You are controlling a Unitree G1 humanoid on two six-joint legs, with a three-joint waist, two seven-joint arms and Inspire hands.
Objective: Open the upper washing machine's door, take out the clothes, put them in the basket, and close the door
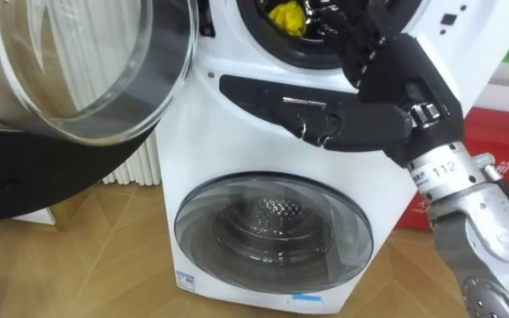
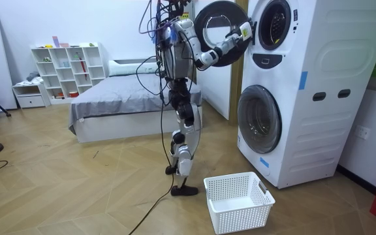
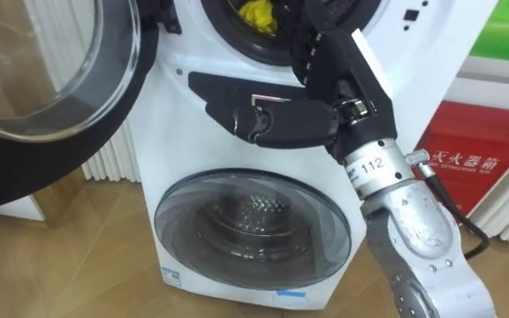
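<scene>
One yellow garment (image 1: 288, 16) lies inside the upper drum of the stacked washing machine (image 2: 299, 85), bunched just behind the lower edge of the opening. The upper door (image 1: 78, 62) is held fully open on the robot's left, and the lower door (image 1: 272, 231) is closed. The right hand (image 1: 396, 71) is extended over the dark control panel (image 1: 263, 97) and into the drum mouth, with the garment just to its left. The fingertips are hidden past the rim, so it cannot be told whether they are spread or curled. The cloth appears not to be held, though this is uncertain.

The garment is judged to be light, soft and limp. No fixed shape is to be expected: it will sag and trail once lifted, and a fold may be caught on the door seal. A hold is best taken on the raised, bunched middle, where several layers can be pinched together, rather than on a loose edge. A white basket (image 2: 238, 199) is set on the floor before the machine, near the robot's feet, to receive it.
</scene>
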